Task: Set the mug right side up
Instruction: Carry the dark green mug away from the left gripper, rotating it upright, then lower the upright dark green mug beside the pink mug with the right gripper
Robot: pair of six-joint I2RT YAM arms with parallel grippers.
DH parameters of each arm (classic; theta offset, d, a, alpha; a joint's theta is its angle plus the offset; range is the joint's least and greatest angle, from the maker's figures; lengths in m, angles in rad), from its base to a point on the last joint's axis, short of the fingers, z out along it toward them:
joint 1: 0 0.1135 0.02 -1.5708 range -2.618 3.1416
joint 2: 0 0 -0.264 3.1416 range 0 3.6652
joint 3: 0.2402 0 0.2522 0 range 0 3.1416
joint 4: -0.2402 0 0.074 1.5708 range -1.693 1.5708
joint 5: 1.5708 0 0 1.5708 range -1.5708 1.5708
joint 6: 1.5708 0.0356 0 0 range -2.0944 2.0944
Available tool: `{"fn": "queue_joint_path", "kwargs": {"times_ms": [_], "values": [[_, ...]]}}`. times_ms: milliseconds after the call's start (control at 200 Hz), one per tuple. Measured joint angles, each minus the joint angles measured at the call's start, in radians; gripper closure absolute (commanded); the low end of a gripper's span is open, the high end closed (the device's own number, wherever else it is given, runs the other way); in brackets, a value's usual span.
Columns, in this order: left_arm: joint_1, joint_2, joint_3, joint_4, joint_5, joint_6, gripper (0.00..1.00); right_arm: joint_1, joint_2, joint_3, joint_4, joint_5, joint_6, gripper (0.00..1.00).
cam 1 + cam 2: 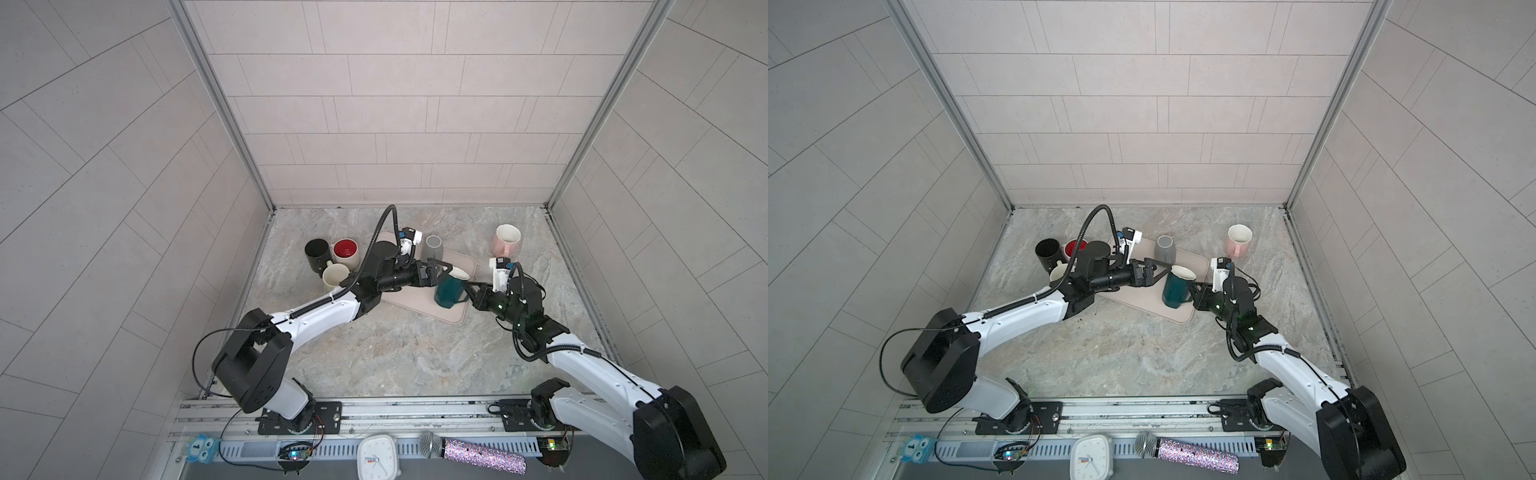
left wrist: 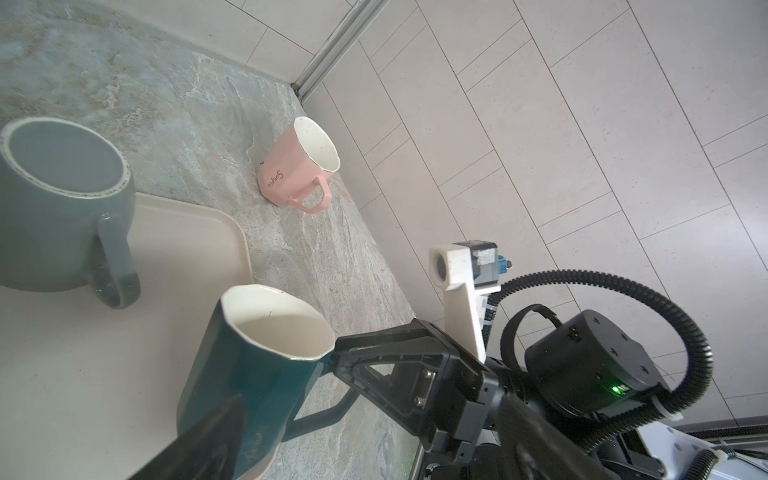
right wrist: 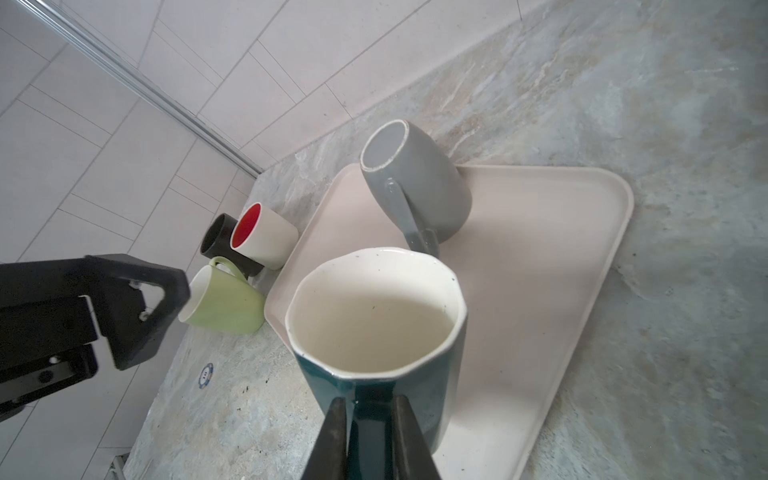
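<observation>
We judge the turn itself to be not quite done. The teal mug (image 1: 449,293) shows its cream inside from above in both top views, so its mouth faces up. Its base is down on the tray (image 1: 453,319), close to the tray's near right corner, though we cannot tell whether the base touches or hangs just above the surface.

The right end effector (image 3: 370,415) is closed narrowly on the handle (image 3: 371,399), one finger on each side. The left end effector (image 1: 441,272) stands wide, just beside the mug's left wall and holding nothing. From the top views we cannot say whether it touches the mug.

What seems to be left is to tip the mug upright, let go of the handle and draw both arms clear.

The mug's long axis is still clearly tilted, with the rim on top. Its handle points away from the tray's middle, toward the near right side of the desk (image 1: 395,353) where the right arm comes in.

A grey mug (image 1: 433,248) stands base up at the tray's far edge, so it may need the same treatment. A pink mug (image 1: 506,242) stands mouth up near the desk's far right corner.
</observation>
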Motion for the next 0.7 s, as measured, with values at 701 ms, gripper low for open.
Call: {"fn": "queue_joint_path", "kwargs": {"times_ms": [701], "values": [[0.008,0.014,-0.011,0.005,-0.002,0.000,0.00,-0.029,-0.101,0.043,-0.146,0.171,-0.158,1.00]]}}
